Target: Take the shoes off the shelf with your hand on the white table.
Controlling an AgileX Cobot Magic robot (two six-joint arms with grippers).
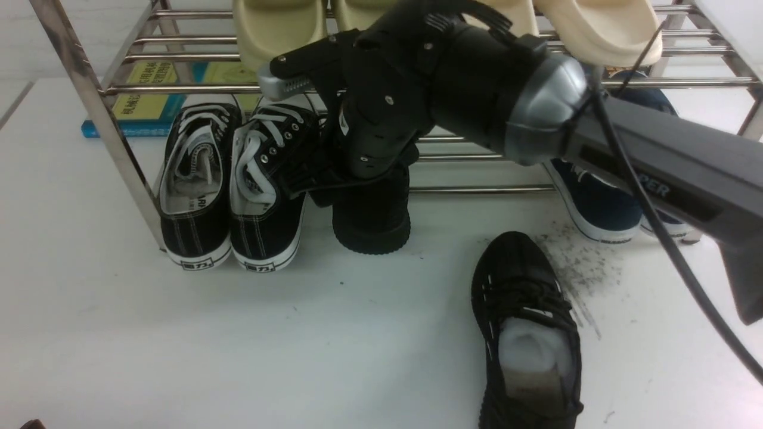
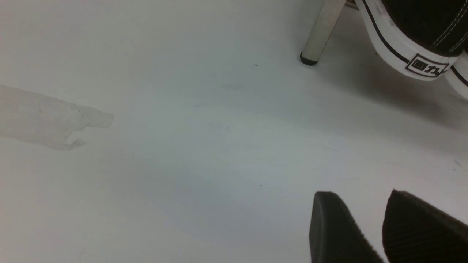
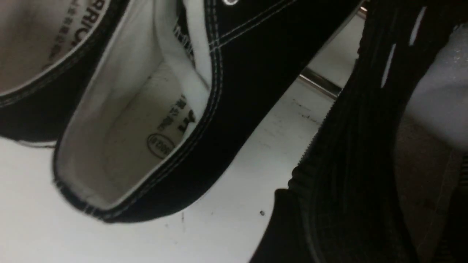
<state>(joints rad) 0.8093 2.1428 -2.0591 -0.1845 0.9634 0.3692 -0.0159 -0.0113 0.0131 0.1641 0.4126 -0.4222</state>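
Reaching right gripper (image 1: pixel 280 134), jaws wide and empty, under shelf (image 1: pixel 477 189) top tier over 1 shoe (image 1: pixel 371 223), heel past the low bar, just beside canvas sneakers (image 1: pixel 262 196). Noting 2nd shoe (image 1: pixel 524 298) out on table (image 1: pixel 119 328) by scuffs (image 1: pixel 581 268) (open white room leftward). Left gripper (image 2: pixel 376 233) parted, empty.

A pale wall (image 1: pixel 42 42) runs across the back at eleven o'clock, plain and evenly lit. A yellow book (image 1: pixel 146 98) with a blue edge lies flat at ten o'clock. Soft, diffuse light leaves only faint shadows.
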